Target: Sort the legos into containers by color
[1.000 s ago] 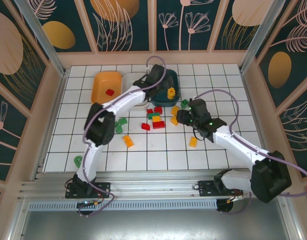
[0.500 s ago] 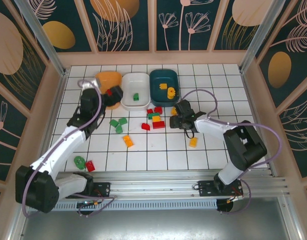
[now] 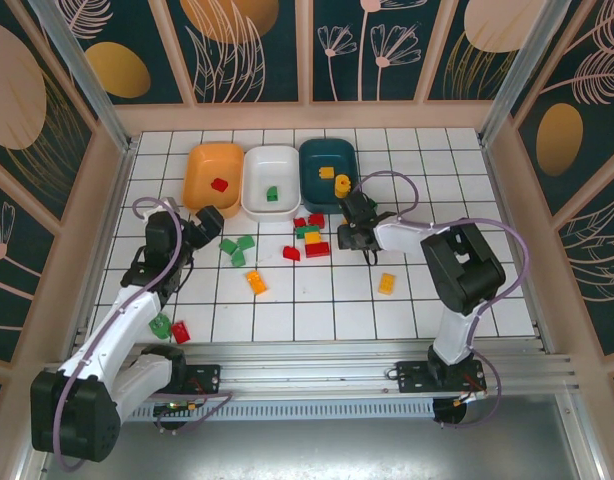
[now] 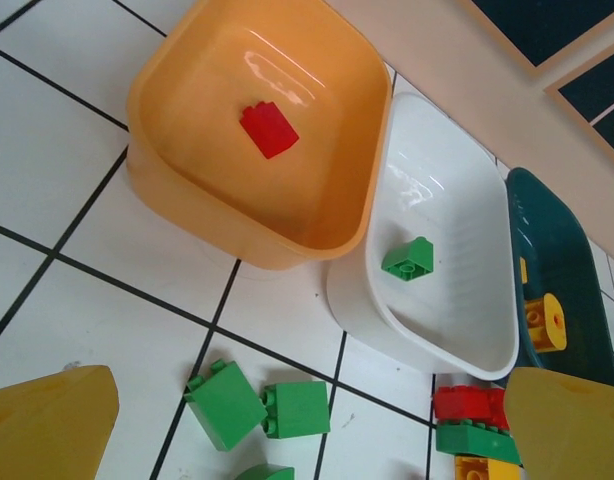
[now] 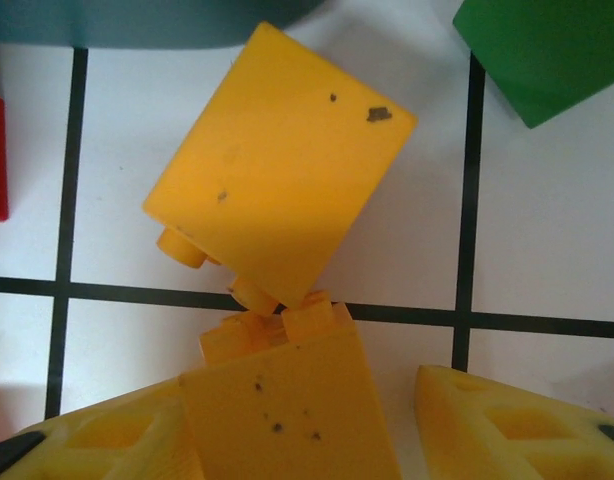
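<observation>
The left gripper (image 3: pixel 204 222) hangs over the left part of the tiled bench (image 3: pixel 437 170), just in front of the orange tray (image 3: pixel 209 162). Its jaws stand fully apart with nothing between them. In the left wrist view its yellow fingers (image 4: pixel 49 425) flank a pair of green bricks (image 4: pixel 227 400) lying on the bench. The three trays sit side by side at the far edge. The orange tray holds one red brick (image 4: pixel 268 130), the white tray (image 4: pixel 457 190) holds one green brick (image 4: pixel 408 258), and the teal tray (image 3: pixel 315 192) holds yellow pieces (image 3: pixel 337 181). The right gripper (image 3: pixel 353 236) is down at the bench, just in front of the teal tray. In the right wrist view its jaws are partly open around a yellow brick (image 5: pixel 287 420). One finger (image 5: pixel 107 440) lies against the brick and the other stands just clear of it, so the brick is bracketed, not clamped. A second yellow brick (image 5: pixel 277 160) lies just beyond, its studded edge against the first. Loose bricks remain on the bench: a red, green and yellow cluster (image 3: pixel 312 236) beside the right gripper, two yellow-orange bricks (image 3: pixel 255 282) nearer the arms, and a green and a red brick (image 3: pixel 180 331) near the left arm.
</observation>
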